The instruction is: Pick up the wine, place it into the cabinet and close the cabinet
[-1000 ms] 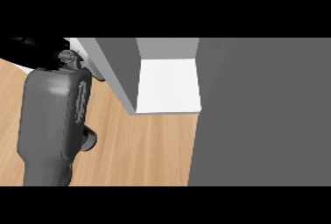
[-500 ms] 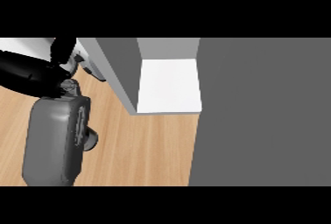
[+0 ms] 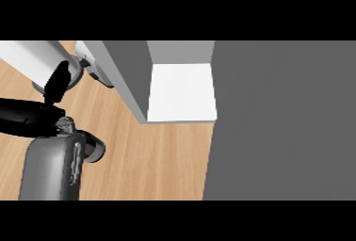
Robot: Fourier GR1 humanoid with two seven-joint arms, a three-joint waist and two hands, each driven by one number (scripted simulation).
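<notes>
Wine cannot be placed from the head view: no bottle can be made out, and whether the left hand [image 3: 26, 117] has anything in it cannot be told. That black hand sits at the view's left edge, at the end of the grey left forearm [image 3: 50, 172], which comes up from the lower left over the wooden floor [image 3: 156, 160]. Part of the hand runs off the edge, so its grasp, spread or closed, cannot be told either. A slim black part of it points up toward a white shape [image 3: 28, 56] in the upper left corner, too cropped to name. Just right of the hand stands the cabinet [image 3: 128, 70], with its white inner floor [image 3: 182, 92] exposed. A broad grey panel [image 3: 281, 122] fills the view's right side, touching the white floor's right edge.
</notes>
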